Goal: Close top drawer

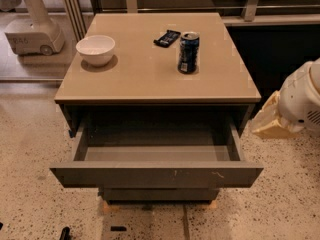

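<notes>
Top drawer: you see the top drawer (pixel 156 175) pulled well out of the cabinet (pixel 150 84), with its flat handleless front panel facing you low in the view.
Drawer front: grey-brown, with small pale scratch marks (pixel 217 174) right of centre.
Drawer sides: grey walls run back on both sides under the cabinet top, and the drawer's inner floor shows between them.
Below it: a second drawer front (pixel 160 194) sits flush in the cabinet, partly hidden under the open drawer's panel.
Gripper: your gripper (pixel 267 121) is at the right edge of the view, beside the cabinet's front right corner. It is about level with the open drawer's right side and clear of it, touching nothing.
Gripper state: you cannot tell from this angle whether it is spread or closed. Only a pale cream wedge shows.
Arm: the white rounded arm housing (pixel 302 101) enters from the right edge just behind the gripper.
Cabinet top: a white bowl (pixel 95 49) stands near the left edge. A blue drink can (pixel 188 52) stands upright right of centre, and a dark wrapped packet (pixel 166 37) lies flat just behind and to the left of the can.
Floor: speckled terrazzo floor (pixel 280 204) surrounds the cabinet.
Background: the white base of another machine (pixel 32 34) stands at the upper left, well apart from the cabinet.
</notes>
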Robot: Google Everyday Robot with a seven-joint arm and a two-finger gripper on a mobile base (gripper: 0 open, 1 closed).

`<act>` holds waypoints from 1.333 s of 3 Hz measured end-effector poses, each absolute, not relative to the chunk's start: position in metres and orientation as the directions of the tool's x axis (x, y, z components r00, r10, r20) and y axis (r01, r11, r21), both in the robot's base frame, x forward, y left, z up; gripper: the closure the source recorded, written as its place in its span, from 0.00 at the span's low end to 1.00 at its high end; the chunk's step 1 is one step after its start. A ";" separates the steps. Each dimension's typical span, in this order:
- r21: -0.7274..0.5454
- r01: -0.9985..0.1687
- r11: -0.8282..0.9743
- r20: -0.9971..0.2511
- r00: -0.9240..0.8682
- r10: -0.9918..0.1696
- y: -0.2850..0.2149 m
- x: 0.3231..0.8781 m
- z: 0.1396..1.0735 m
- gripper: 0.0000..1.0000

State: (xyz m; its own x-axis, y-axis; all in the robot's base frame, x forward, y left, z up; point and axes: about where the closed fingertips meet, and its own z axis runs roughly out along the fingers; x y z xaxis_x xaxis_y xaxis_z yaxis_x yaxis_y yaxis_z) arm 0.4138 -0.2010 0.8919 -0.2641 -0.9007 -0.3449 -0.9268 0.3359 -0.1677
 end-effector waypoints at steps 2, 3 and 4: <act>-0.052 -0.929 0.366 -0.439 -0.308 -0.844 -0.185 0.397 0.807 1.00; -0.056 -0.930 0.365 -0.438 -0.305 -0.846 -0.185 0.397 0.809 1.00; -0.044 -0.946 0.323 -0.427 -0.274 -0.862 -0.185 0.391 0.781 1.00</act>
State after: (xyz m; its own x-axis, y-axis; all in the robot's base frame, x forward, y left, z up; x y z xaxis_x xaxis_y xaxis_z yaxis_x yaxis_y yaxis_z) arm 0.3913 -0.1849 0.7807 -0.2743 -0.8616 -0.4272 -0.9455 0.3226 -0.0436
